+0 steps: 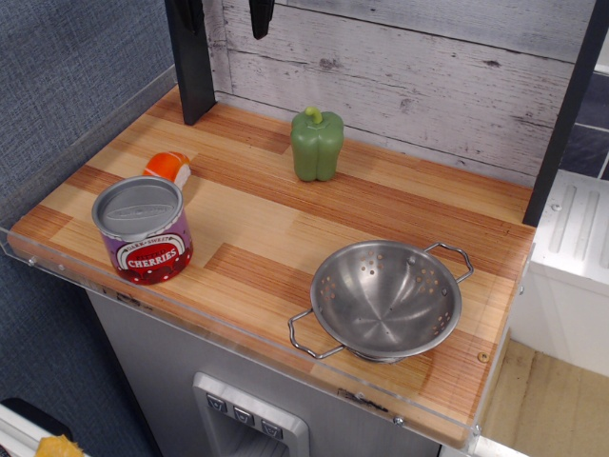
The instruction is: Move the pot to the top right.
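The pot (385,298) is a shiny steel bowl with small holes and two wire loop handles. It stands upright on the wooden counter (276,228) near the front right corner, with nothing inside it. Only a dark tip of my gripper (259,17) shows at the top edge of the view, high above the back of the counter and far from the pot. Too little of it is in view to tell how its jaws stand.
A red-and-purple "CHERRIES" can (143,229) stands at the front left. An orange and white piece (168,168) lies behind it. A green bell pepper (317,144) stands at the back centre. A black post (190,59) rises at the back left, another (563,119) along the right.
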You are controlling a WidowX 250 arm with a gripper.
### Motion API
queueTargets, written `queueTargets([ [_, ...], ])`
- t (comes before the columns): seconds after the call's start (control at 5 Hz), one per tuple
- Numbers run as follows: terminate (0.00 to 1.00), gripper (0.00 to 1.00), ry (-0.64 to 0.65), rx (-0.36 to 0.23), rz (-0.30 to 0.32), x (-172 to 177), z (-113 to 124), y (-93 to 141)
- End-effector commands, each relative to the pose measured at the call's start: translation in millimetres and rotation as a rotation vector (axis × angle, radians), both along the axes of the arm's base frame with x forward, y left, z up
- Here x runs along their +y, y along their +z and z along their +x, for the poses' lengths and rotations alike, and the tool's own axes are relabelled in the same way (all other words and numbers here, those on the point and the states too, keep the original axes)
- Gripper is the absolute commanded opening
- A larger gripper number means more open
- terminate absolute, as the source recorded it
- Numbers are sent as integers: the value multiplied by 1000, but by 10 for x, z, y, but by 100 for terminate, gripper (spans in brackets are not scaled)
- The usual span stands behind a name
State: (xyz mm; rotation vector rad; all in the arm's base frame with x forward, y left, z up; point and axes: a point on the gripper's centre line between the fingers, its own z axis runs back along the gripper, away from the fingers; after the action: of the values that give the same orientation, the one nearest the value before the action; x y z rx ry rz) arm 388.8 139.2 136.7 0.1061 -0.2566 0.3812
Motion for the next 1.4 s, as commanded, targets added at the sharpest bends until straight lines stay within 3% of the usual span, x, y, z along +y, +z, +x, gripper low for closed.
queueTargets([
  [0.0, 0, 100, 0, 0, 0, 0, 0, 0],
  [0.2, 0, 100, -10, 35, 29, -133, -67, 18],
  [0.4, 0, 100, -50, 17, 56, -313, -194, 94],
  [0.6, 0, 100, -75, 29, 37, -505, -356, 140],
  [0.8, 0, 100, -189, 44, 55, -810, -475, 67],
  [1.2, 0, 100, -427, 77, -18, -1198, -764, -141],
])
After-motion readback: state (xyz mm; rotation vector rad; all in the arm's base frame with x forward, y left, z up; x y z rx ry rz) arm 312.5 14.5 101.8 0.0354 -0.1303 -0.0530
